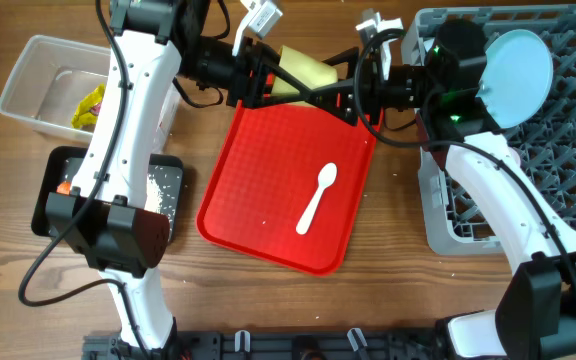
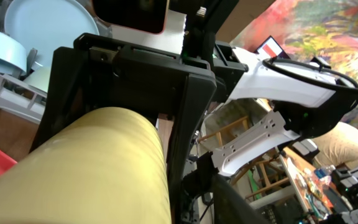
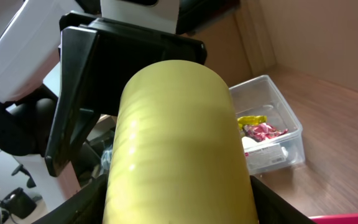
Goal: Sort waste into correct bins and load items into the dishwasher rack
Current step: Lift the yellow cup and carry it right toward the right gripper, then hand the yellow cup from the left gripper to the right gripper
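Hanging by red tray (image 1: 258, 180) far edge, yellow cup (image 1: 306, 68) sits between left claw (image 1: 273, 78) and right claw (image 1: 348, 88); the right one grips. Spoon (image 1: 318, 196) mid-tray, well apart.

Yellow cup (image 3: 176, 162) fills the middle, far end btwn the left gripper's black fingers (image 3: 73, 118). Behind, to the right, a clear tub (image 3: 288, 163) on the wood table (image 3: 337, 143) w/ red wrapper (image 3: 264, 130), yellow wrapper (image 3: 250, 119) & white tissue (image 3: 263, 152).
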Tool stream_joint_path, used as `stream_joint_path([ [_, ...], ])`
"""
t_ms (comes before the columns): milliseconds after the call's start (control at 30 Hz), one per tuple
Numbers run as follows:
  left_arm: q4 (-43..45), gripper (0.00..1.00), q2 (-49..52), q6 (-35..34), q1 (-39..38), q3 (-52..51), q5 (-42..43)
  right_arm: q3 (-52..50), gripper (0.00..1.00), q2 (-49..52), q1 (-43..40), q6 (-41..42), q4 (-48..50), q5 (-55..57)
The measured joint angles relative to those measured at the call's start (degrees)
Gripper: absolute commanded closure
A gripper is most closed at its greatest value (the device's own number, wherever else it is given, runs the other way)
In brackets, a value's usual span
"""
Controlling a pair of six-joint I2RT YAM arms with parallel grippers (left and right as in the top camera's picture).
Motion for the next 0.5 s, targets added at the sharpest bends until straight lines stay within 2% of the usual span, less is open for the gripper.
stream_joint_path([
  [267,0.0,0.67,0.0,0.0,0.24,0.0,0.02,0.0,0.6,0.0,-2.71,-0.02,-0.02,-2.97],
  [500,0.02,0.68,0.0,-0.68,7.93,0.0,0.04,0.0,0.6,0.0,-7.39,-0.13,-2.21,-4.09],
])
